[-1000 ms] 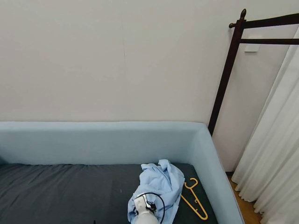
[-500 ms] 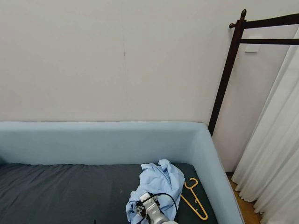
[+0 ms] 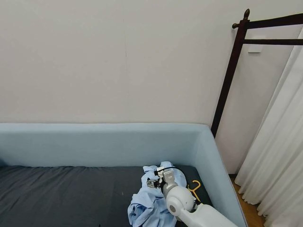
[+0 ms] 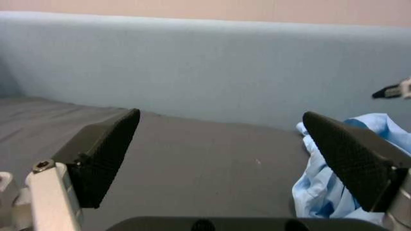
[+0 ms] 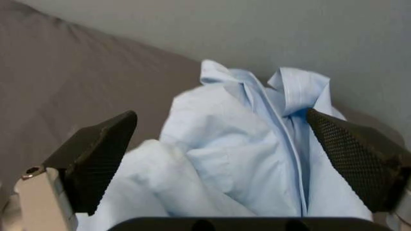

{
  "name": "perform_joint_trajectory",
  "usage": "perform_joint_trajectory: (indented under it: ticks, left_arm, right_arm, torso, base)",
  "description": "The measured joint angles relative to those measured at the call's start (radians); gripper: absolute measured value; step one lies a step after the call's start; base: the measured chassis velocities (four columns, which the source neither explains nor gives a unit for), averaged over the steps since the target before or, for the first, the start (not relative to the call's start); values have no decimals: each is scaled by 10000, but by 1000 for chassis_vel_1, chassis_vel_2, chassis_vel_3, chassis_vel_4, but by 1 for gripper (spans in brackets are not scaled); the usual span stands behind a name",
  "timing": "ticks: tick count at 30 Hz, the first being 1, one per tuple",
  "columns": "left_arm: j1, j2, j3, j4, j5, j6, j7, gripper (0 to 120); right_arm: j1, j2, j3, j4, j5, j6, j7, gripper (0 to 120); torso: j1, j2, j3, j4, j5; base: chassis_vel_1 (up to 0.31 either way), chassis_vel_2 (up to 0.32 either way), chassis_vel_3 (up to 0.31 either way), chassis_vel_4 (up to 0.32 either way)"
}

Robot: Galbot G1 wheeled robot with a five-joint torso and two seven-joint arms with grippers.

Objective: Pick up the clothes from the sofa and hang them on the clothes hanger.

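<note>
Now R gripper (image 5: 224, 159) hovers over crumpled blue shirt (image 3: 147, 204), jaws wide apart. Shirt lies on sofa (image 3: 94, 142) seat, right end, beside yellow hanger (image 3: 195, 185). L gripper (image 4: 222, 154) spread open above dark cushion (image 4: 192, 159).

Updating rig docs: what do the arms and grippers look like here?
The right arm has a glossy white rounded shell and a thin black cable looping at the wrist. The right gripper and left gripper each have two wedge-shaped black fingers with cross-hatched texture, on pale metal brackets with a screw head.
</note>
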Motion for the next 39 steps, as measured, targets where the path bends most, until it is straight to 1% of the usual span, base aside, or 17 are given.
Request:
perform_joint_trajectory:
  ticks: [3, 4, 8, 12, 15, 18, 20, 24, 29, 35, 39]
  left_arm:
    - [2, -6, 14, 16, 2, -11, 1, 100]
    - [2, -6, 14, 16, 2, -11, 1, 100]
    - [-59, -26, 62, 103, 2, -14, 1, 100]
    - [-158, -58, 104, 207, 2, -14, 2, 100]
    - [-194, -76, 118, 222, 2, -3, 2, 100]
    - [-243, -97, 131, 255, 1, 13, 3, 100]
    - [-245, -108, 133, 269, -6, 13, 3, 100]
    - [-223, -107, 126, 306, -29, 9, 3, 100]
    - [-262, -97, 139, 388, -47, -19, 9, 100]
    - [-333, -124, 158, 429, -36, -20, 11, 100]
    - [-290, -127, 127, 420, -36, -19, 11, 100]
  right_arm:
    - [55, 558, 280, -1701, -551, 542, -493, 100]
    - [55, 558, 280, -1701, -551, 542, -493, 100]
    - [-23, 764, 717, -2993, -746, 828, -834, 100]
    - [-96, 833, 968, -3511, -642, 860, -1215, 100]
    - [-140, 856, 961, -3714, -641, 1014, -1517, 100]
    - [-156, 978, 823, -4324, -1016, 1697, -2017, 100]
    - [-113, 1147, 874, -4699, -1203, 1929, -2073, 100]
    - [47, 1295, 1037, -5138, -1324, 2134, -1938, 100]
    - [128, 1181, 1148, -5262, -1255, 2285, -1848, 100]
    - [39, 1074, 1187, -5227, -1056, 2103, -2242, 100]
    - [-11, 1099, 1169, -5251, -1227, 2240, -2413, 100]
  torso:
    - [0, -1, 0, 2, 4]
    - [0, -1, 0, 2, 4]
    - [0, -1, 0, -3, 2]
    - [0, -1, 0, -2, 1]
    - [0, -1, -1, -1, 3]
    - [0, 0, -1, -2, 3]
    - [0, 0, -1, -2, 4]
    - [0, 0, -1, 1, 2]
    - [0, 0, -1, -1, 2]
    - [0, 0, -1, -1, 3]
    - [0, 0, -1, -1, 2]
  base:
    - [0, 0, 0, 0]
    - [0, 0, 0, 0]
    - [0, 0, 0, 0]
    - [0, 0, 0, 0]
    - [0, 0, 0, 0]
    - [0, 0, 0, 0]
    - [0, 0, 0, 0]
    - [0, 0, 0, 0]
    - [0, 0, 0, 0]
    - [0, 0, 0, 0]
    - [0, 0, 0, 0]
